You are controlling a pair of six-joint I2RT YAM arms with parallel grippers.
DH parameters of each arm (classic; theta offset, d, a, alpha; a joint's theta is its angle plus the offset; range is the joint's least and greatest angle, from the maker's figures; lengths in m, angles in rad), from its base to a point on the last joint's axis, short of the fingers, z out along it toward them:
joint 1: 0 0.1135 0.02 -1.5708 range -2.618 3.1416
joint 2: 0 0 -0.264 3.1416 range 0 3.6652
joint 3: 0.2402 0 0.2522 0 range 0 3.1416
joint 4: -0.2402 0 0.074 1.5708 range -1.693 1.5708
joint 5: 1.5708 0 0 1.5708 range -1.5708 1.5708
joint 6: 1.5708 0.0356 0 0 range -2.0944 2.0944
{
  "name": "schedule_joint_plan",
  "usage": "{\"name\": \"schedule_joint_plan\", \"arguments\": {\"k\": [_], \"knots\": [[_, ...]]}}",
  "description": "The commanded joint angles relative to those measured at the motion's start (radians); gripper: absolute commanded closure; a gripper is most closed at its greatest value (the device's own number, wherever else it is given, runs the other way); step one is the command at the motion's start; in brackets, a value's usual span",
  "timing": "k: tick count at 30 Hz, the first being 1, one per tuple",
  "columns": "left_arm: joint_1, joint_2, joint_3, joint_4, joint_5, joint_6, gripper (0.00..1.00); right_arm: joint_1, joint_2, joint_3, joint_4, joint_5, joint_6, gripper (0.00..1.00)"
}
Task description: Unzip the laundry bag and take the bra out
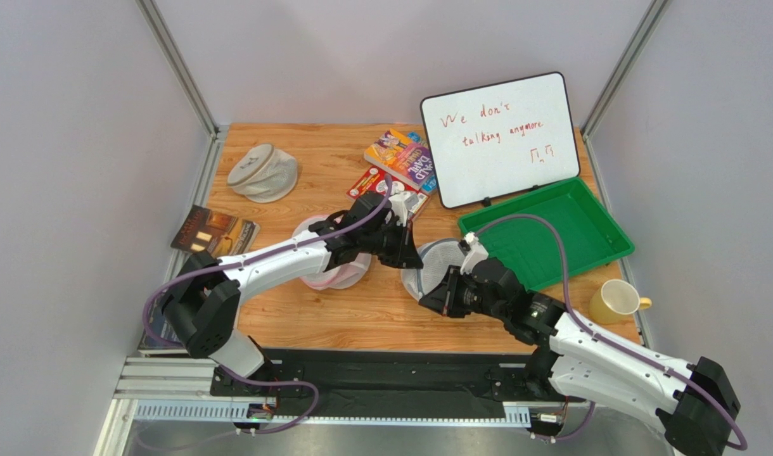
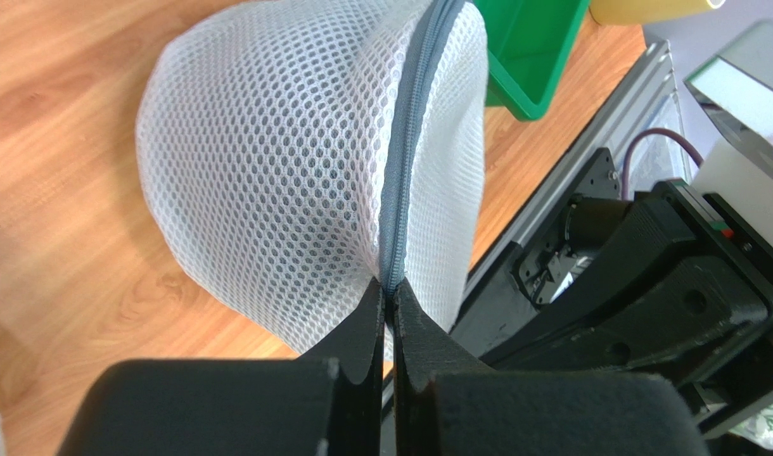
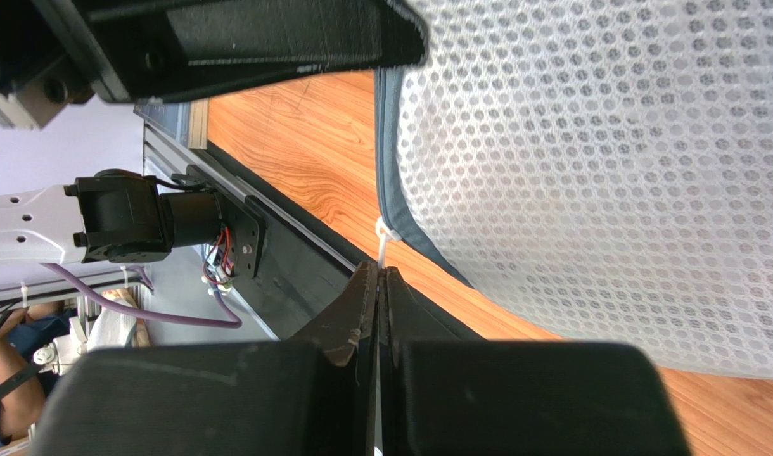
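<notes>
Left tool (image 2: 388, 299) pinched the zipper rim (image 2: 414, 123) of the laundry bag (image 2: 267, 161); right tool (image 3: 378, 280) pinched the white pull cord (image 3: 381, 249) at its tips. I judged unzipping in hand; next, draw the cord along the rim.

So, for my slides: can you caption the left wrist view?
The left gripper pinches the grey zipper of the white mesh laundry bag.

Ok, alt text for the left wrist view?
The left end effector is pinched shut on the grey zipper at the near edge of a white mesh laundry bag over a wooden table. A green tray corner shows behind.
</notes>
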Motion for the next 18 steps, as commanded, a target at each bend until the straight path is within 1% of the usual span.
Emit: {"name": "schedule_joint_plan", "arguments": {"k": [1,6,14,15,17,18], "knots": [[0.036,0.029,0.073,0.019,-0.014,0.050,1.00,0.008,-0.027,-0.005,-0.017,-0.030,0.005,1.00],[0.060,0.060,0.102,0.011,0.000,0.067,1.00,0.008,-0.037,-0.010,-0.026,-0.026,0.009,1.00],[0.066,0.086,0.129,0.001,0.011,0.081,1.00,0.008,-0.022,-0.002,-0.021,-0.026,0.003,1.00],[0.068,0.084,0.130,-0.001,0.014,0.081,0.96,0.008,-0.019,-0.002,-0.017,-0.026,0.002,1.00],[0.066,0.069,0.130,-0.013,0.009,0.085,0.83,0.008,-0.014,0.006,-0.015,-0.022,0.002,1.00],[0.066,0.061,0.126,-0.018,0.000,0.090,0.64,0.008,-0.011,0.007,-0.015,-0.020,0.002,1.00]]}}
